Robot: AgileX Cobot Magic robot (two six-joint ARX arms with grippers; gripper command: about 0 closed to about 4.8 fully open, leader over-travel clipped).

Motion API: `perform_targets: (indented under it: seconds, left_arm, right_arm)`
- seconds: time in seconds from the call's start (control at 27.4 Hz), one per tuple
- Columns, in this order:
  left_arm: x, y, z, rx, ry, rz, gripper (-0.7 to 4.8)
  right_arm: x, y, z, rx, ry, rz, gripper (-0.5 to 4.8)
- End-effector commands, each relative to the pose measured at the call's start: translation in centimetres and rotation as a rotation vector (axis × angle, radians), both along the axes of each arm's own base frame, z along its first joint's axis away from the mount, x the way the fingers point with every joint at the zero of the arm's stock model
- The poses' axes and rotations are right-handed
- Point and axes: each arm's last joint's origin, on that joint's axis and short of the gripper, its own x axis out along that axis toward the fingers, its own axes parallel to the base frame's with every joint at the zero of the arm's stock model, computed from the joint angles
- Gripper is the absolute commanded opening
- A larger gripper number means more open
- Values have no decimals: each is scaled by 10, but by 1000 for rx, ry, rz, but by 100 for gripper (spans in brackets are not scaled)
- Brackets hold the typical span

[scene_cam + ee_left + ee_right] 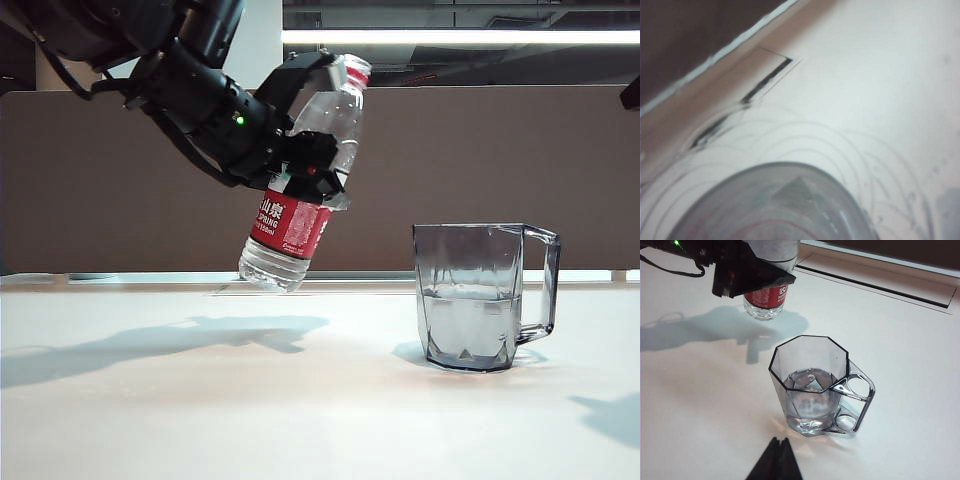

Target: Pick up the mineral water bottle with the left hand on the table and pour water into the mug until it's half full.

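Note:
The mineral water bottle (292,222) hangs tilted above the table (250,410), with its base low on the left and its red neck ring toward the upper right. My left gripper (322,120) is shut on the bottle's clear upper body, above the red label. The mug (480,295) stands upright to the right of the bottle and apart from it, with water in its lower part. In the left wrist view the bottle, the table and the partition show, and the fingers are hidden. The right wrist view has the mug (810,385), the bottle (765,302) and my right gripper (780,442), shut and empty, near the mug.
A long dark slot (875,282) runs along the table's far edge. A brown partition (480,160) stands behind the table. The arm's shadow (160,345) lies on the table to the left of the mug.

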Motion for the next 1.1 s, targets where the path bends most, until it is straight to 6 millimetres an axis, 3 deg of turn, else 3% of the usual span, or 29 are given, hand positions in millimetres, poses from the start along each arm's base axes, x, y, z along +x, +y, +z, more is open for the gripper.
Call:
perform_targets:
  seconds: [0.04, 0.73, 1.1]
  left_arm:
    - [3, 5, 11, -87, 6, -49, 274]
    - [14, 38, 12, -272, 11, 57, 274]
    - [-4, 66, 2, -279, -8, 101, 274]
  right_arm:
    - [0, 0, 4, 15, -24, 2, -5]
    - [0, 0, 4, 14, -24, 2, -5]
    - [0, 0, 4, 14, -23, 2, -5]
